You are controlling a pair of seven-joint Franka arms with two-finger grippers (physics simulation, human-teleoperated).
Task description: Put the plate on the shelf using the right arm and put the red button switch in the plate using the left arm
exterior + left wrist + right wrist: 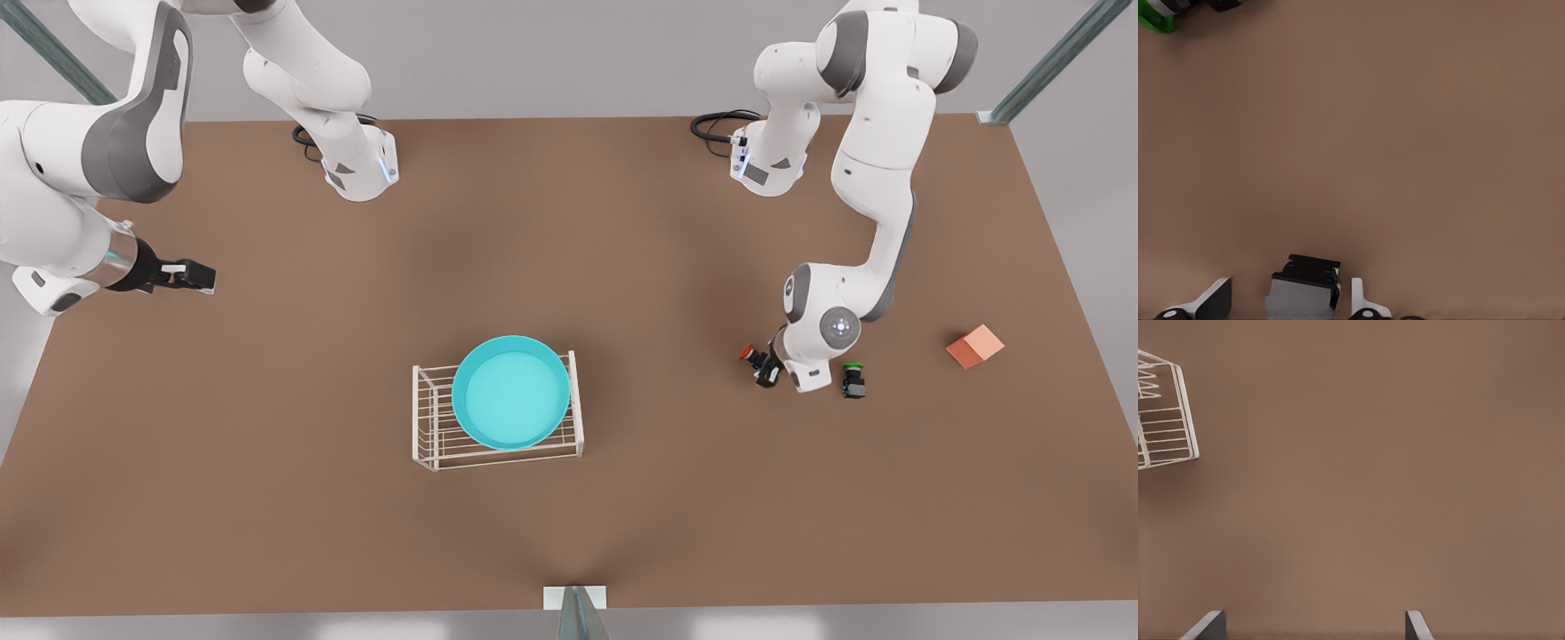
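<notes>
Left gripper (763, 366): low over the table (622, 267) at the front view's right. In the left wrist view its fingers (1361, 300) stand a little apart with the red switch (1305, 287) between them; whether the pads already touch the body cannot be told, though a gap shows on one side.
Red switch: lying on its side between the jaws, red cap (745, 353) pointing away from the arm in the front view. It appears to sit on the table, not yet lifted.
Green switch (853, 380): just beside the left gripper on its other side, outside the jaws; its closeness likely explains the tight approach.
Cube (974, 346): well apart from the left jaws, irrelevant to the grasp.
Right gripper (182, 276): at the front view's left, fingers (1208, 625) wide apart and holding nothing; this arm waits clear of the rack.
Plate (510, 392): already resting on the shelf (431, 427), well apart from both jaws, lying face up so the switch can be dropped in.
Step in hand: probably closing on the red switch before carrying it to the plate.
</notes>
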